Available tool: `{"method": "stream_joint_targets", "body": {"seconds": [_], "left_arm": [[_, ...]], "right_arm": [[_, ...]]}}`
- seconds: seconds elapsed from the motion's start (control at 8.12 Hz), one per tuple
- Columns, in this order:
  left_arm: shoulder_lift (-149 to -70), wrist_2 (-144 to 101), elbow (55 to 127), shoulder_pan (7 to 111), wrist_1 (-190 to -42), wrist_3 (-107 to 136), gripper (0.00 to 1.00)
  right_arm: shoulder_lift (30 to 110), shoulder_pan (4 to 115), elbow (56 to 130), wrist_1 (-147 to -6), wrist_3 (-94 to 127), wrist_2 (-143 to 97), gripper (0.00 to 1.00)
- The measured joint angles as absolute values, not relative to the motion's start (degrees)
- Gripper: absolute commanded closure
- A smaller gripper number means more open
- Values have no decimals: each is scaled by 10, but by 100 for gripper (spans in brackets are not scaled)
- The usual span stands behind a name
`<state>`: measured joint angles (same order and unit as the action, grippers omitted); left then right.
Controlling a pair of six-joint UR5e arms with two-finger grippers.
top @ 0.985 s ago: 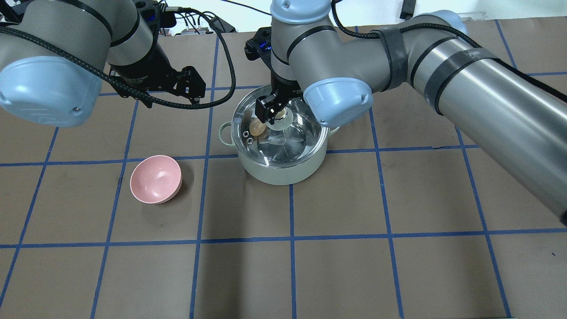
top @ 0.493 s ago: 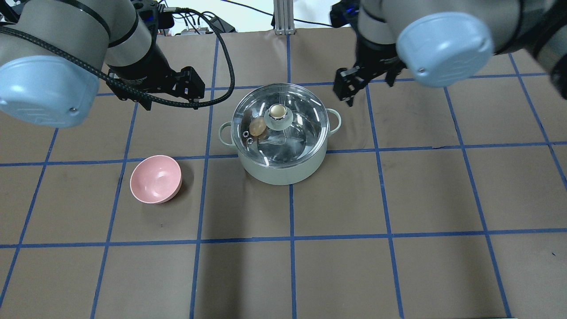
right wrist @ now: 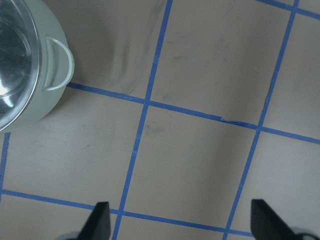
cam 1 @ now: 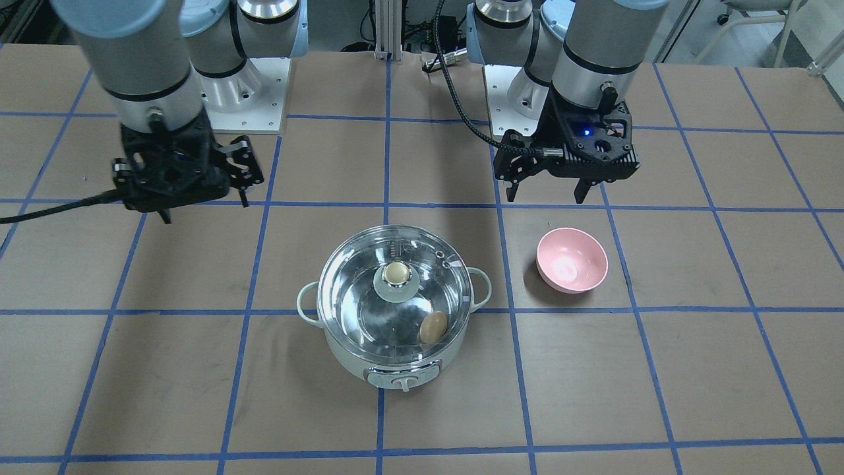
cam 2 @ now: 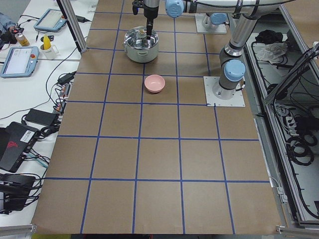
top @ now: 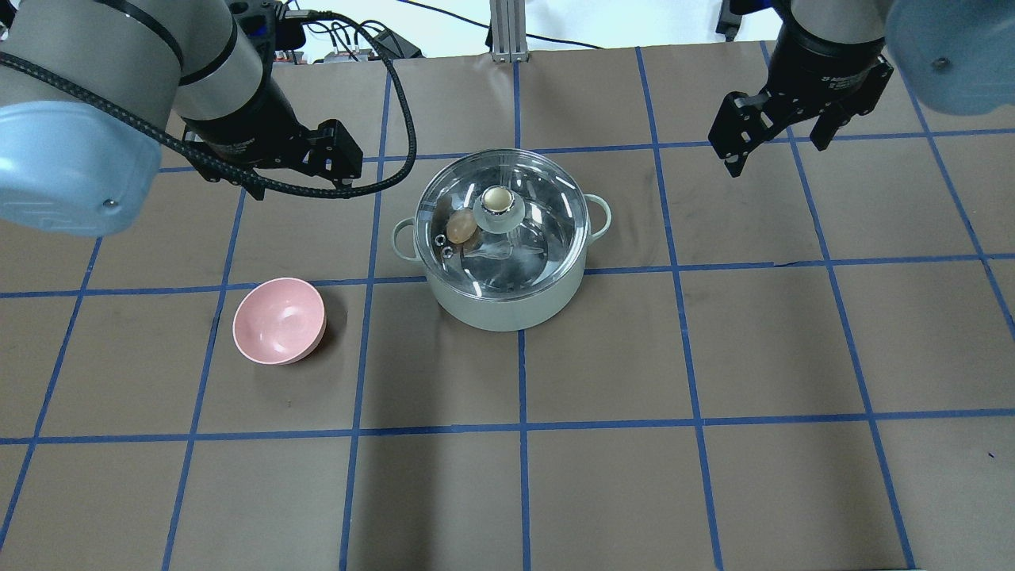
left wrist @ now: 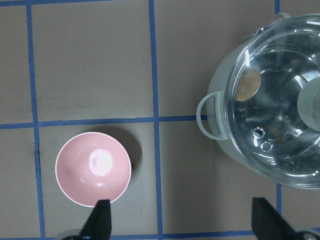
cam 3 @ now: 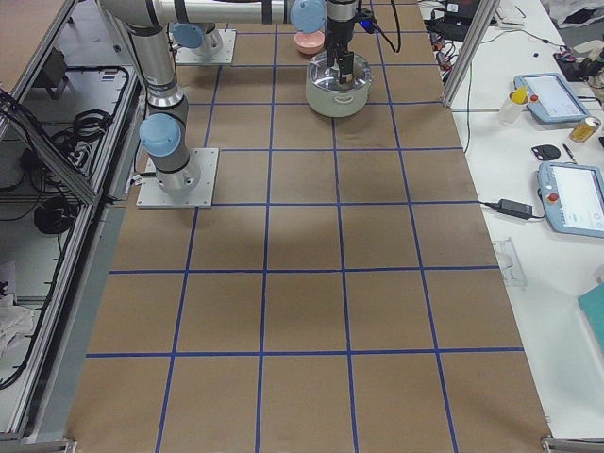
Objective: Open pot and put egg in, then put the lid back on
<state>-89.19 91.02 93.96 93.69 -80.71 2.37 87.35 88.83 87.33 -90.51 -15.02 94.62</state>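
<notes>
- Inside the round mint-white electric pot (cam 1: 343, 363), front view: small tan egg (cam 1: 433, 327), clear glass lid (cam 1: 356, 290) seated on top. Claws?
- Left gripper (cam 1: 547, 194) and right gripper (cam 1: 204, 208) hang either side of the pot, well apart. Overhead: same. Wrist views: both spread, empty. Lid likely heavy, slick, breakable; take its cream knob (cam 1: 396, 272). Egg fragile.

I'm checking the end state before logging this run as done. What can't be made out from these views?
- Control knob of the pot: hidden in the overhead view by the pot's own wall; only the front-facing view shows it.
- Knob of the lid: cut off by the left wrist view's right edge.
- The egg: outside the right wrist view, whose left edge cuts the pot; too small in both side views.
</notes>
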Motion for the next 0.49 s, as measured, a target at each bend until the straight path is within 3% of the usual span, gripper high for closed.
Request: {"method": "stream_joint_targets", "body": {"seconds": [0.49], "left_arm": [[-889,910,942,937,-821,24,0]], "right_arm": [[879,883,879,-906,-151,939,0]]}}
